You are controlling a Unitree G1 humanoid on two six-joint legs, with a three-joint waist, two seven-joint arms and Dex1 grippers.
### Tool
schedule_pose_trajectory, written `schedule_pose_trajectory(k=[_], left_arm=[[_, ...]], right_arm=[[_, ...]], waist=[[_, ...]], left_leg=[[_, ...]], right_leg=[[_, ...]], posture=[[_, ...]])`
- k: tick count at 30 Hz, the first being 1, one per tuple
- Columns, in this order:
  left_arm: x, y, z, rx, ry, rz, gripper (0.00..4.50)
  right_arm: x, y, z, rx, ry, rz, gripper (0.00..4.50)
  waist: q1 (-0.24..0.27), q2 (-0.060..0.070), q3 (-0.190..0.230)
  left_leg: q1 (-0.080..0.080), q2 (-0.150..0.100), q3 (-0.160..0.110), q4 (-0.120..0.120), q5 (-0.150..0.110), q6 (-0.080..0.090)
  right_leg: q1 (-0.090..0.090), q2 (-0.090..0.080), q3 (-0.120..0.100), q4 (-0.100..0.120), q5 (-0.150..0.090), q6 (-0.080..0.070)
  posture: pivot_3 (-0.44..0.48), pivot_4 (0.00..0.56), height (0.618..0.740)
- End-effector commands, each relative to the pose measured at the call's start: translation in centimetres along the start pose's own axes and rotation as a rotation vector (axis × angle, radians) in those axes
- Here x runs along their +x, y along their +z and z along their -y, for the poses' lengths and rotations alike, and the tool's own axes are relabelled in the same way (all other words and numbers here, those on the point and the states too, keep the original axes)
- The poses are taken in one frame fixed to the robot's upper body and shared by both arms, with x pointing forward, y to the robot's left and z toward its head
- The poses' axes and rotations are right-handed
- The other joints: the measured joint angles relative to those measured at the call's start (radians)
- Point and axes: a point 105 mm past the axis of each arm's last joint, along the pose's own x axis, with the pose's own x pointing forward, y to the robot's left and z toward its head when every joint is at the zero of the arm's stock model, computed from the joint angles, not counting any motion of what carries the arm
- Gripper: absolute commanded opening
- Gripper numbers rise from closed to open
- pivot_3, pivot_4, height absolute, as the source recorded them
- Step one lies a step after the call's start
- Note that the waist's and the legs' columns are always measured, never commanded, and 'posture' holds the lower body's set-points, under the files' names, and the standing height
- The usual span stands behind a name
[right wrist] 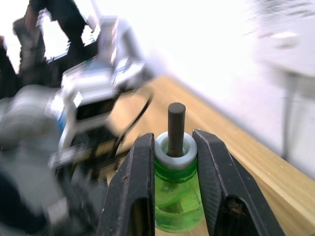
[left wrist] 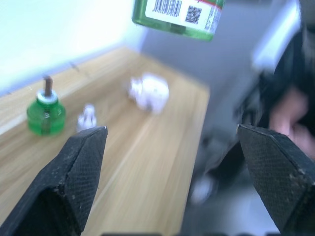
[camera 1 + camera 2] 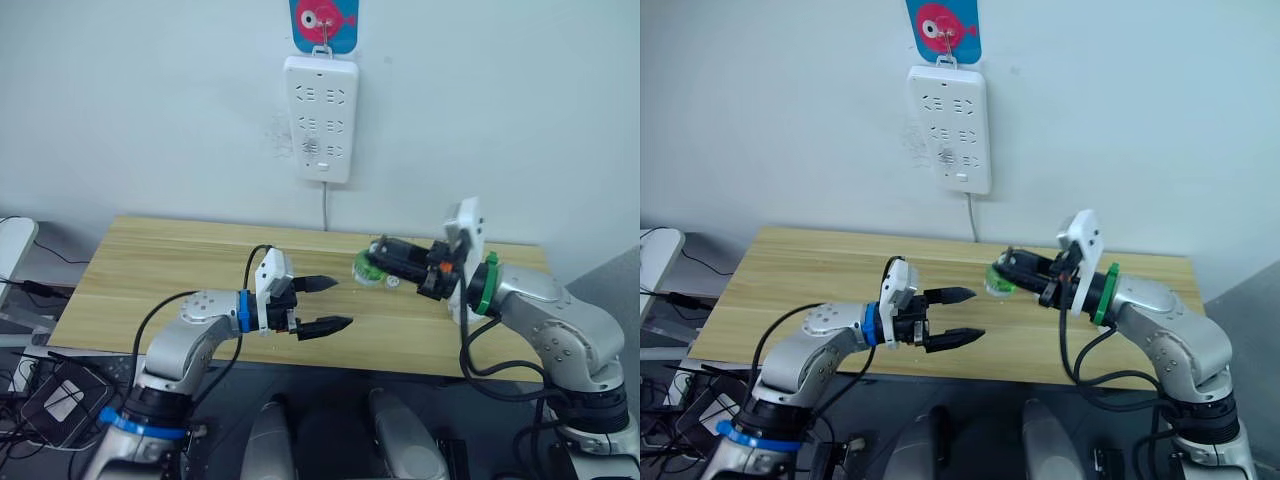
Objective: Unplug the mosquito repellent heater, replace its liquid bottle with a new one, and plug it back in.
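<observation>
Our right gripper point(image 1: 172, 142) pinches a small translucent green bottle with a bare dark wick point(image 1: 177, 196) right of centre. The left gripper point(image 3: 342, 302) gapes empty. The small white rounded plastic heater point(image 2: 149, 92) lies unplugged on the wooden table point(image 3: 150, 270), so we judge refitting and replugging remain.

We read no words; green bottle point(image 2: 178, 16) label bears barcode and QR code, text illegible.

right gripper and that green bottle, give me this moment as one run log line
right gripper: shut on green bottle, wick bare | left gripper: open, holds nothing | heater: lying on table, unplugged | second green bottle: upright on table
</observation>
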Motion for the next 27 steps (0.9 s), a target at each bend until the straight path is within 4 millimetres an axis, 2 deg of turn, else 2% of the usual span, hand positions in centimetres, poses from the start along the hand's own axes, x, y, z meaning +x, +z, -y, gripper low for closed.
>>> schedule_pose_trajectory(k=[1, 6, 15, 22, 27], left_arm=[[-0.1, 1.7, 1.3, -0.146, -0.005, 0.126, 4.50], [0.9, 3.6, 1.6, -0.285, 0.017, 0.258, 4.50], [2.0, 6.0, 2.8, -0.534, -0.074, 0.357, 4.50], [2.0, 6.9, 2.5, -0.645, -0.071, 0.433, 4.50], [2.1, 6.6, 3.0, -0.662, -0.082, 0.417, 4.50]], right_arm=[[-0.5, 1.0, -0.4, 0.162, -0.016, 0.099, 0.78], [-0.4, 1.4, -0.9, 0.354, -0.009, 0.170, 0.78], [-0.4, 2.2, -1.3, 0.477, -0.005, 0.198, 0.78], [-0.1, 2.8, -2.0, 0.554, 0.030, 0.215, 0.78], [0.0, 2.8, -2.3, 0.593, 0.041, 0.215, 0.78]], waist=[[-0.002, 0.000, -0.001], [-0.010, 0.000, -0.001], [-0.019, 0.000, -0.001], [-0.020, 0.000, -0.002], [-0.020, 0.000, -0.002]], left_leg=[[0.000, 0.000, 0.000, 0.000, 0.000, 0.000], [0.000, 0.000, 0.000, 0.004, 0.000, 0.000], [-0.001, -0.001, 0.001, 0.009, 0.000, 0.000], [-0.001, -0.001, 0.001, 0.009, 0.000, 0.000], [-0.002, -0.001, 0.001, 0.009, 0.000, 0.000]], right_leg=[[0.000, 0.000, 0.000, 0.000, 0.000, 0.000], [0.002, 0.000, 0.001, 0.000, 0.001, 0.002], [0.003, 0.000, 0.002, 0.000, 0.002, 0.004], [0.003, 0.001, 0.003, 0.000, 0.002, 0.004], [0.003, 0.001, 0.003, -0.001, 0.002, 0.004]], posture=[[-0.247, 0.235, 0.724], [-0.241, 0.234, 0.724], [-0.246, 0.228, 0.724], [-0.246, 0.227, 0.724], [-0.244, 0.225, 0.724]])
